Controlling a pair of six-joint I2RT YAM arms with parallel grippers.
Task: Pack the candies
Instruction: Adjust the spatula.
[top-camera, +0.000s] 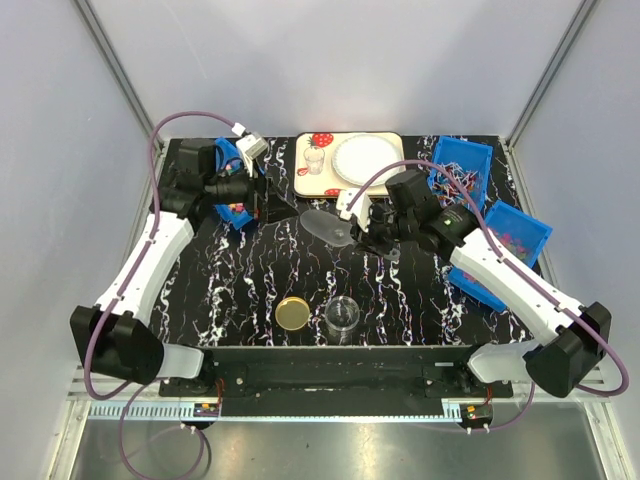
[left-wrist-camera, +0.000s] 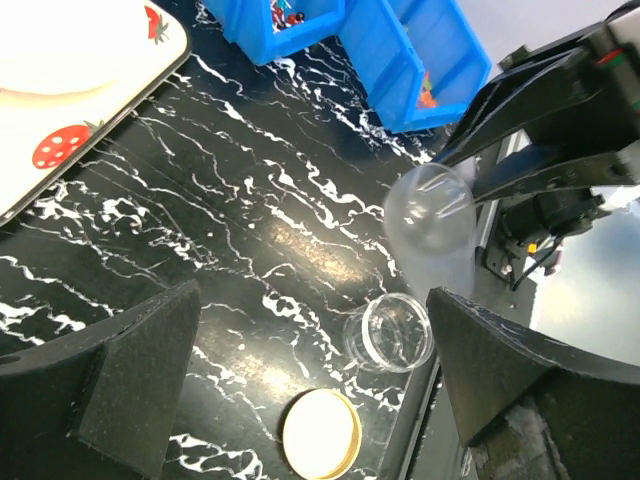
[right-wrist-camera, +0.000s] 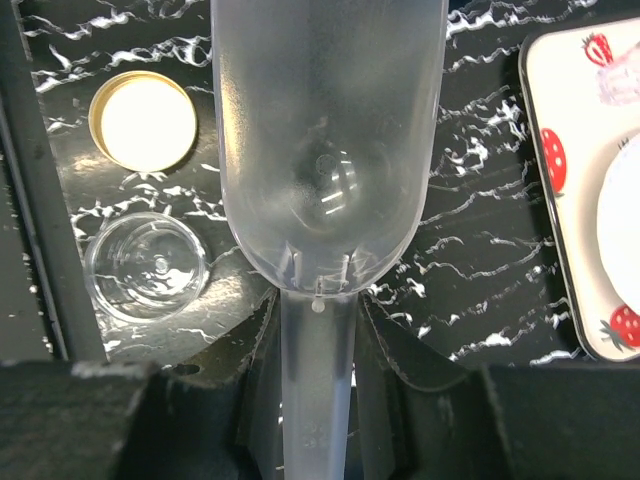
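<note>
Top external view: right gripper (top-camera: 372, 232) clamped on scoop (top-camera: 328, 226) handle, bowl pointing toward tabletop centre; candies (top-camera: 512, 240) in blue bin (top-camera: 530, 226) behind it, right edge. Farther off, left gripper (left-wrist-camera: 310, 395) wide open, empty.

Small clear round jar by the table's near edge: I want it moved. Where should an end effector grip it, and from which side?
Probably grip the small clear round jar across its outer wall, coming from above: it stands upright, open-mouthed and low, and the flat round gold lid lies apart on its left.
</note>
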